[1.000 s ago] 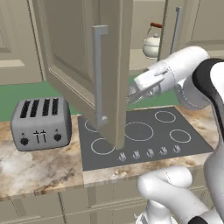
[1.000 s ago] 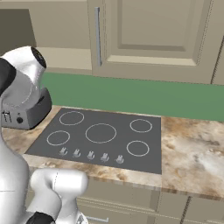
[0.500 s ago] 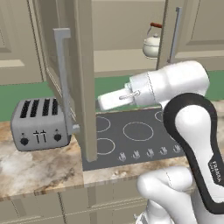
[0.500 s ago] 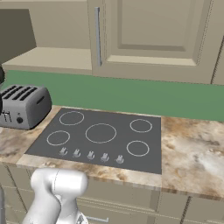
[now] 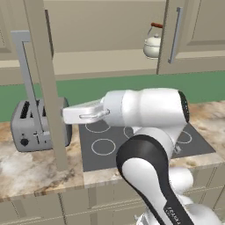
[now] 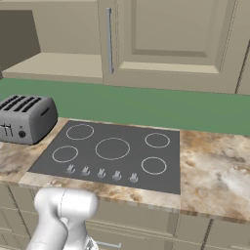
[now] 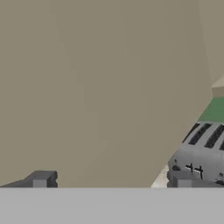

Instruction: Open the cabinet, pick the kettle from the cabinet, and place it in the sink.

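The cabinet's left door point(image 5: 44, 83) stands swung wide open toward the left, its long silver handle point(image 5: 27, 83) on the outer side. On the open shelf sits the cream kettle point(image 5: 153, 44) with its reddish-brown grip, next to the closed right door point(image 5: 193, 30). My white arm point(image 5: 145, 110) reaches left, its hand up against the open door's inner face. In the hand view my gripper point(image 7: 111, 180) is open, fingertips point(image 7: 41, 179) wide apart with nothing between them, and the beige door panel point(image 7: 100, 87) is close in front. The sink is out of view.
A silver toaster point(image 5: 30, 127) point(image 6: 27, 117) point(image 7: 201, 148) stands on the marble counter point(image 6: 215, 161), partly behind the open door. The black cooktop point(image 6: 112, 151) point(image 5: 105, 145) lies below the cabinet. The bare shelf point(image 6: 58, 66) shows beside a closed door point(image 6: 171, 39).
The cabinet door has swung farther open to the left. My arm followed it leftward and its upper part left the right base view. The kettle has not moved.
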Robot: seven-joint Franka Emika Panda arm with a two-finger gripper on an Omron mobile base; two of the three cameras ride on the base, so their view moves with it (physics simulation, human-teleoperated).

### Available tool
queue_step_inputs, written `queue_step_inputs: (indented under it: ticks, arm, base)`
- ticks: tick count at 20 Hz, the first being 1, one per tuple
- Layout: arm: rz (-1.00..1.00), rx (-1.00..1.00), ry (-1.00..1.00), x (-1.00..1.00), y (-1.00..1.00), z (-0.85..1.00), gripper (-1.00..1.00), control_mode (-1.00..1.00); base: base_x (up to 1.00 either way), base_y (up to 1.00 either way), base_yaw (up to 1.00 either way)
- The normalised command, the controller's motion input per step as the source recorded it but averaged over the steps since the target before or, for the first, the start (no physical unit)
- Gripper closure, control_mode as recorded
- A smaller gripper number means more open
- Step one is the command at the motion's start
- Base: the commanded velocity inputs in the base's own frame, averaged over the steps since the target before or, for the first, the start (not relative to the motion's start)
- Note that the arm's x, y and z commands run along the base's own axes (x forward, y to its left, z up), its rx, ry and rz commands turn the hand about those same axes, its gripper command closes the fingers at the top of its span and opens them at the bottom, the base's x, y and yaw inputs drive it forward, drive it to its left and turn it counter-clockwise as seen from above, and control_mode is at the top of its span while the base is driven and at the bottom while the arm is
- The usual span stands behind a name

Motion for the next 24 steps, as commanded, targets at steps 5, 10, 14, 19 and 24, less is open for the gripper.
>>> queue_step_inputs:
  ticks: [5,10,14,19,24]
  arm:
    - [-0.04,0.00,0.00,-0.10,-0.32,0.04,-1.00,-1.00]
    - [0.00,0.03,0.00,-0.24,-0.54,0.08,-1.00,-1.00]
    - [0.00,0.05,0.00,-0.26,-0.60,0.11,-1.00,-1.00]
    - [0.00,0.06,0.00,-0.25,-0.60,0.12,-1.00,-1.00]
    - [0.00,0.02,0.00,-0.20,-0.58,0.12,-1.00,-1.00]
  base:
    - [0.00,0.00,0.00]
    - [0.00,0.00,0.00]
    - [0.00,0.00,0.00]
    - [0.00,0.00,0.00]
    - [0.00,0.00,0.00]
